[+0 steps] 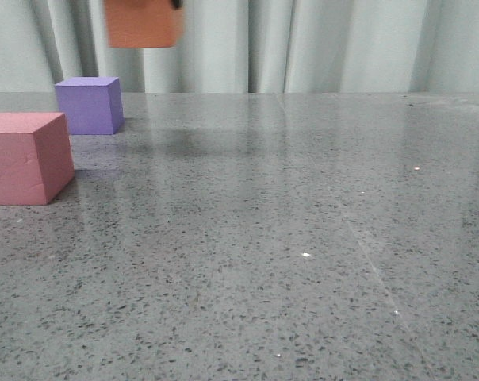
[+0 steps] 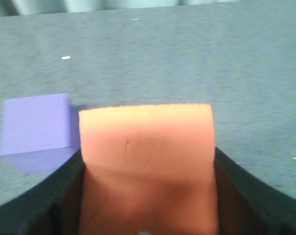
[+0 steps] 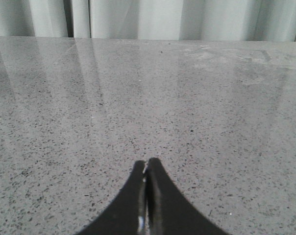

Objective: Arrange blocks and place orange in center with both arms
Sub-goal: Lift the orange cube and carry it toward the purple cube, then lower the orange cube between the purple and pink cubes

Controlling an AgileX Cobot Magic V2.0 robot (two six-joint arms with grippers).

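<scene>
Aloft, the orange cube (image 2: 147,161) sits clamped inside the left tool (image 2: 148,196).

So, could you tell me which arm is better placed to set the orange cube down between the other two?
The left. Its gripper already holds the orange cube aloft near the purple cube and pink-red cube. The right gripper is shut and empty, with only bare tabletop before it.

A glossy grey speckled table (image 1: 303,262) carries two cubes at its left side: a pink-red cube (image 1: 27,157) nearer the camera and a purple cube (image 1: 89,105) farther back, apart, with a gap of bare stone between them
</scene>
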